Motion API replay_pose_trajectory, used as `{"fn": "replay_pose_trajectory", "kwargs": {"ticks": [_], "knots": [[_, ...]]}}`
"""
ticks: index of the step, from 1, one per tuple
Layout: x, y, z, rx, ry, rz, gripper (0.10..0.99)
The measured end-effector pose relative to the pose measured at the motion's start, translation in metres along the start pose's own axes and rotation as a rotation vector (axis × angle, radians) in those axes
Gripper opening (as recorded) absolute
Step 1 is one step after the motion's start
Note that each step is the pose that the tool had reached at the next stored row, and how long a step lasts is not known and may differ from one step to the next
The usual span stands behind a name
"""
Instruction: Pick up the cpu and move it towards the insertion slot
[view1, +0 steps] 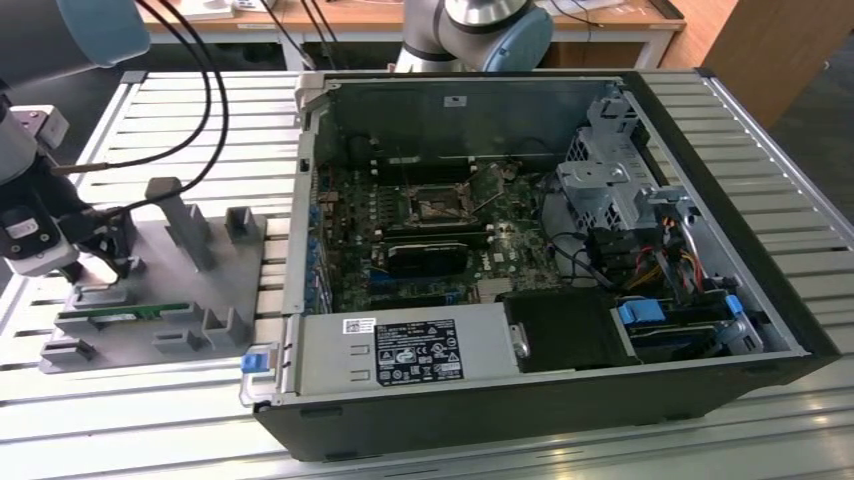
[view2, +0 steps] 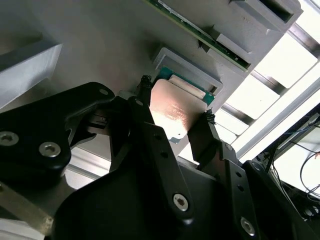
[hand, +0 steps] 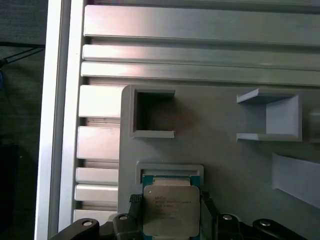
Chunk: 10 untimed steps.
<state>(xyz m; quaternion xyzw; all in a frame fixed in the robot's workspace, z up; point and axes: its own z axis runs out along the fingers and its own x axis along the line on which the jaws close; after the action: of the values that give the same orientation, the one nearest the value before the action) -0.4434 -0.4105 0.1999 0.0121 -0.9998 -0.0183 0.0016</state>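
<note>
The cpu (hand: 171, 212) lies flat, silver lid up with a green edge showing, in a shallow pocket at the edge of the grey tray (hand: 225, 165). The tool (hand: 171, 207) is right down on it: in both wrist views the two black fingers (hand: 134, 207) stand one on each side of the chip and press against its opposite edges, narrowed to the chip's width. In the second wrist view the lid (view2: 172, 112) glows pale between the fingertips, and the pocket's raised rim is just beyond it. Next along the tray there is a deeper square pocket (hand: 152, 112).

Out to the exterior view: the tool (view1: 114, 255) hangs low over the tray (view1: 200, 290) on the exterior view's left, near a green memory stick (view1: 127, 312) lying in its own holder. The tray rests on the slatted metal table (view1: 174, 120), beside the open case (view1: 721, 230). The slot (view1: 438, 207), a silver frame with a dark centre, sits on the board inside that case, well apart from the tool.
</note>
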Motion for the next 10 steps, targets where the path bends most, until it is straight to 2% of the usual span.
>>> {"fn": "replay_pose_trajectory", "kwargs": {"ticks": [10], "knots": [[0.0000,0.0004,-0.0102,0.000,-0.0001,0.000,0.545]]}}
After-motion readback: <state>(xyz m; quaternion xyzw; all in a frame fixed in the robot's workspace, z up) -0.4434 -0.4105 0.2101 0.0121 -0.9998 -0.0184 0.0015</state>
